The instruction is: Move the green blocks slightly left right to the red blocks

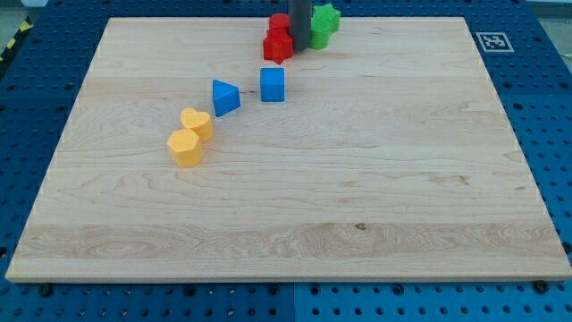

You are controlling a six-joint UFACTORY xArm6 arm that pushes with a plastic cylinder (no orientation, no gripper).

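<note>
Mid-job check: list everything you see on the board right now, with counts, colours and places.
red blocks: 2, red, touching, at the view's top centre; the front one star-like.
green blocks: 2, green, touching, right of the reds near the top edge; the back one star-like, the front one round.
blue cube: 1, blue, below the reds.
blue wedge: 1, blue, left of the cube.
yellow blocks: 2, yellow, touching, left of centre.
board: 1, pale wood, on a blue pegboard.
marker: 1, black-and-white, top right corner.
my tip: 1, dark rod, between reds and green.
</note>
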